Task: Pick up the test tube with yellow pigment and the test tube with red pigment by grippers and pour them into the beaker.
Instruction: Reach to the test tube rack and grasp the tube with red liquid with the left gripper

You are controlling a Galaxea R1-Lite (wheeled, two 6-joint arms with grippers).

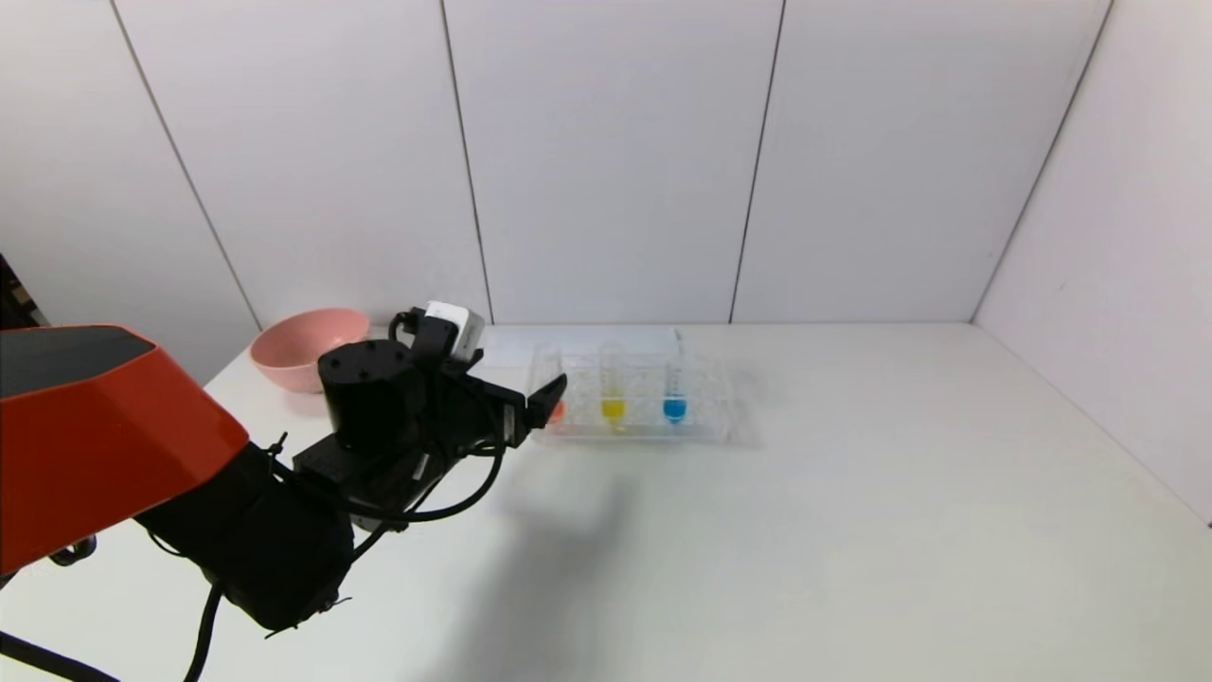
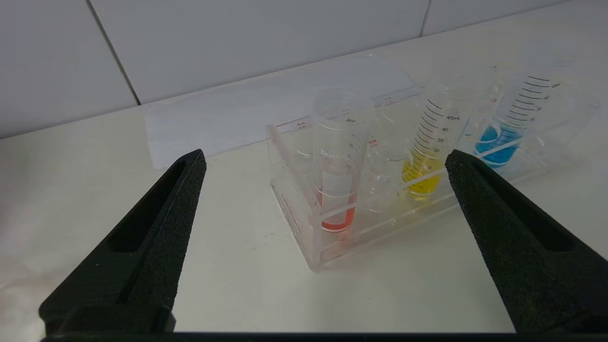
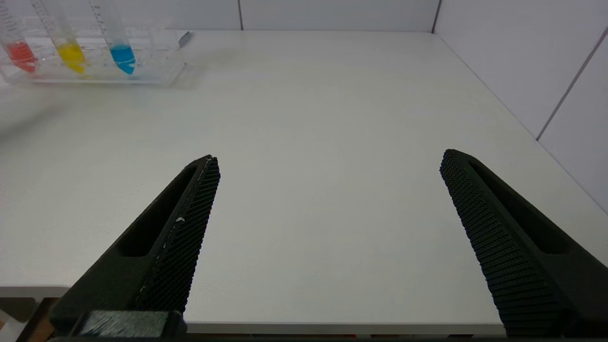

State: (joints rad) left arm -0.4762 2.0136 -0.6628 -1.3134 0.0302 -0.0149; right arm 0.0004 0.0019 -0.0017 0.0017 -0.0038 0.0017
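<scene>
- While we look down from the head view, our left end effector (image 1: 542,403) sits left of centre in the frame, its jaws spread wide and holding nothing, just at the left end of the clear rack (image 1: 705,428).
- We see the test tube with red pigment (image 2: 336,161) standing upright in the rack's end slot, centred between our open fingers (image 2: 156,223) in the left wrist view, not touched by either.
- We see the test tube with yellow pigment (image 2: 430,147) one slot along, right of centre in that frame, with the blue-liquid tube (image 2: 510,123) beyond it at upper right.
- We find the pink bowl (image 1: 305,347) at middle left of the head view, near the back wall, apart from the rack.
- We cannot make out the beaker in any view.
- Our right end effector (image 3: 327,166) hangs over the bare white surface (image 3: 332,118), jaws wide apart and empty, with the rack far off at upper left of its frame.
</scene>
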